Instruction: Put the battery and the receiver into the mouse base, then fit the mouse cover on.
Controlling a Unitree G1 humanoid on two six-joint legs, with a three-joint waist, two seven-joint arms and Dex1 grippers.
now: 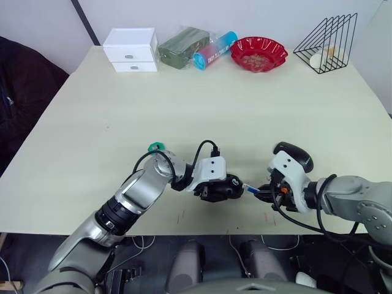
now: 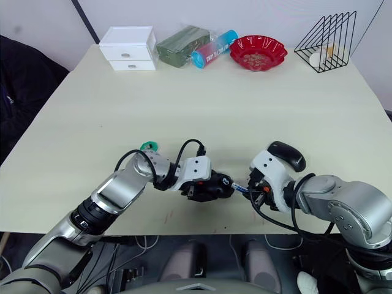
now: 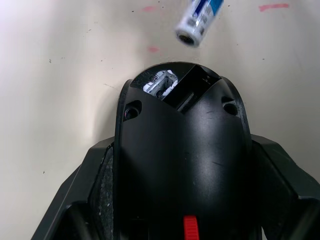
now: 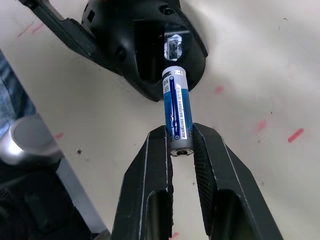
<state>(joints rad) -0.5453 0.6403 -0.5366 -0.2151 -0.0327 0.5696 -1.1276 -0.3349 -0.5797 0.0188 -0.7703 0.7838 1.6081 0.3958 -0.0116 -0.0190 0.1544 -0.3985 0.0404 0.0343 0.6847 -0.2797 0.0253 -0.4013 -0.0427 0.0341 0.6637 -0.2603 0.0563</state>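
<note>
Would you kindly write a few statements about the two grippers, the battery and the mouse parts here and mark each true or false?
1. The right gripper clamps the blue and white cylindrical battery by one end. True.
2. The battery already lies flat inside the black oval mouse base. False: its free end points at the base's open slot, not seated.
3. The left gripper holds the mouse base. True.
4. The glossy black curved mouse cover is fitted on the base. False: it sits on the table behind the right arm.
5. The red scalloped bowl stands beside the base. False: it is at the table's far edge.
</note>
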